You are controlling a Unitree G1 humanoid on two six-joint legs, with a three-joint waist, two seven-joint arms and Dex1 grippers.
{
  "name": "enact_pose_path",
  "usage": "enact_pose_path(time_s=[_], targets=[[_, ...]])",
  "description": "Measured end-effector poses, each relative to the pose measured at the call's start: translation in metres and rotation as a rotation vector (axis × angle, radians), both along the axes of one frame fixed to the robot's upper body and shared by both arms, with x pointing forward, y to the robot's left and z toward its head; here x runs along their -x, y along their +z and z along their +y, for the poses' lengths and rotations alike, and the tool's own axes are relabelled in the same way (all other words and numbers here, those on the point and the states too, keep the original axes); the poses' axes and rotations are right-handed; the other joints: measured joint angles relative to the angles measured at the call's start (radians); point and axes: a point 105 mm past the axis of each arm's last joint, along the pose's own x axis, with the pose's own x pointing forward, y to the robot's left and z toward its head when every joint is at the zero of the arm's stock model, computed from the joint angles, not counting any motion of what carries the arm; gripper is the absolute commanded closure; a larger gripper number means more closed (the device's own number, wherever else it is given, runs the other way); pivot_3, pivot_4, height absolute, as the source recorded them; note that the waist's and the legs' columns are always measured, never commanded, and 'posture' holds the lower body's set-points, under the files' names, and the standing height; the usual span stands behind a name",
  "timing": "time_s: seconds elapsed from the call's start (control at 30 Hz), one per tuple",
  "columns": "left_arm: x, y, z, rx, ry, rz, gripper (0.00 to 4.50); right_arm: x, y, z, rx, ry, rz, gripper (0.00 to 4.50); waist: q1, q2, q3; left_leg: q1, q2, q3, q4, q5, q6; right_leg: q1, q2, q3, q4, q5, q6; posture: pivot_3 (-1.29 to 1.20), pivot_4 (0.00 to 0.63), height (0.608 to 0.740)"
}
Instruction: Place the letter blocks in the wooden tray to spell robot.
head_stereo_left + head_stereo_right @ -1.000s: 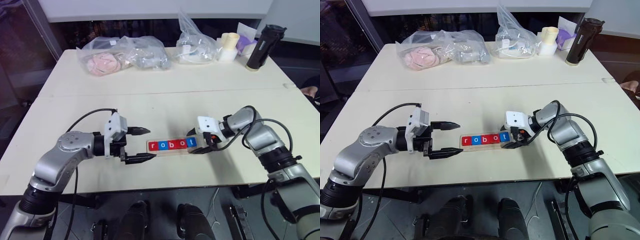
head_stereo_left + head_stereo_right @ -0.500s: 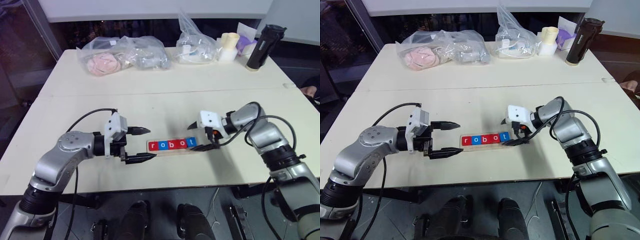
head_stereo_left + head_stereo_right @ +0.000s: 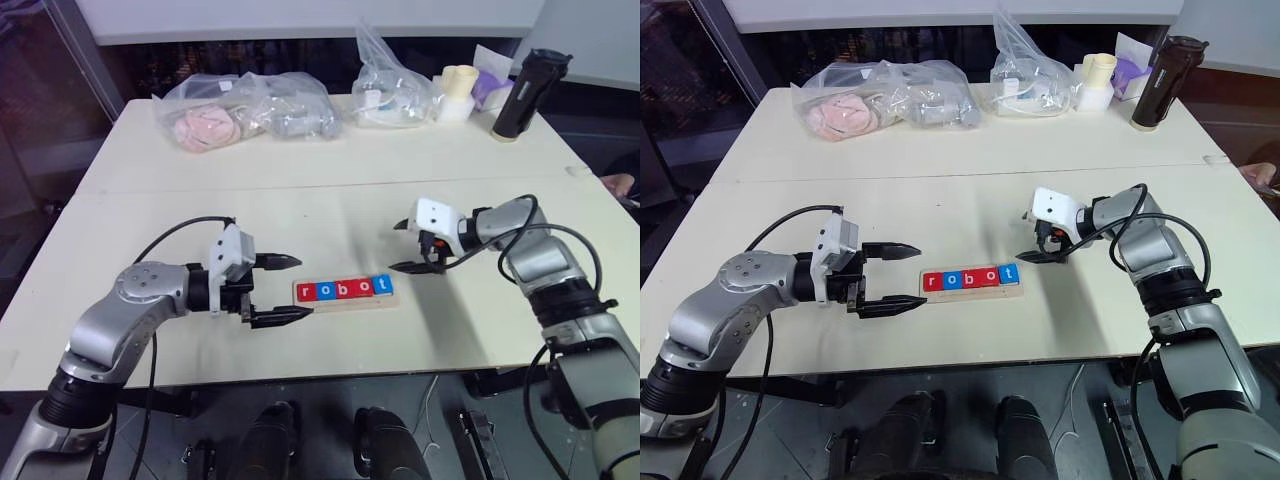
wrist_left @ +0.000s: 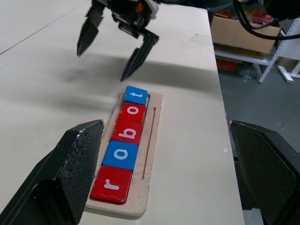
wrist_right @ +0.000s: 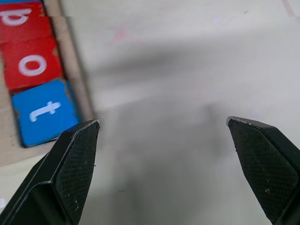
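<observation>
The wooden tray [image 3: 345, 292] lies near the front edge of the table [image 3: 330, 170], and all five letter blocks [image 4: 123, 152] sit in it in a row reading r, o, b, o, t: red r [image 4: 111, 184], blue o [image 4: 121, 154], red b [image 4: 126, 132], red o [image 4: 132, 112] and blue t [image 4: 136, 95]. The tray and tiles lie just as they did a second ago.

The right hand [image 3: 408, 246] has changed place. A second ago its fingers straddled the t end of the tray, low over the wood. Now it has lifted off and drawn back toward the robot's right and farther up the table, so it hangs clear of the tray with open table between its tips and the blue t. Its two black fingers are spread wide and hold nothing.

The left hand [image 3: 290, 290] has not shifted: it hovers just beside the r end of the tray, pointing along it, fingers spread wide and empty.

At the far edge of the table, the clear plastic bags [image 3: 245, 105], a white cup [image 3: 457, 90] and a dark bottle [image 3: 525, 92] stand where they were.
</observation>
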Motion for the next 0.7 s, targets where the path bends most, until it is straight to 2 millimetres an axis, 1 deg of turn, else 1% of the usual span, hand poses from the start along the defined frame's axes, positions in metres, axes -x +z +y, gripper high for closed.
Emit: enact_pose_path(time_s=[0.1, 0.47, 0.6, 0.7], targets=[[0.000, 0.000, 0.000, 0.000, -0.002, 0.000, 0.00, 0.003, -0.003, 0.004, 0.001, 0.015, 0.004, 0.04, 0.000, 0.000, 0.000, 0.000, 0.000, 0.000, 0.000, 0.000, 0.000, 0.000, 0.000, 0.000, 0.000, 0.000, 0.000, 0.00, 0.150, 0.725], [0.001, 0.000, 0.000, -0.001, -0.009, 0.000, 0.00, 0.004, 0.002, 0.009, -0.002, 0.023, -0.017, 0.04, 0.001, 0.000, 0.000, 0.000, 0.000, 0.000, 0.000, 0.000, 0.000, 0.000, 0.000, 0.000, 0.000, 0.000, 0.000, 0.00, 0.150, 0.725], [0.001, 0.000, 0.000, -0.003, -0.008, 0.000, 0.00, 0.007, 0.010, 0.004, -0.009, 0.002, -0.044, 0.04, 0.003, 0.000, 0.000, 0.000, 0.000, 0.000, 0.000, 0.000, 0.000, 0.000, 0.000, 0.000, 0.000, 0.000, 0.000, 0.00, 0.150, 0.725], [0.000, -0.002, 0.003, -0.018, 0.003, 0.002, 0.00, 0.022, 0.017, -0.010, -0.037, -0.043, -0.052, 0.04, 0.006, 0.000, 0.000, -0.001, 0.000, 0.000, 0.000, 0.000, 0.000, 0.000, -0.002, 0.001, -0.001, 0.000, 0.000, 0.00, 0.150, 0.725]])
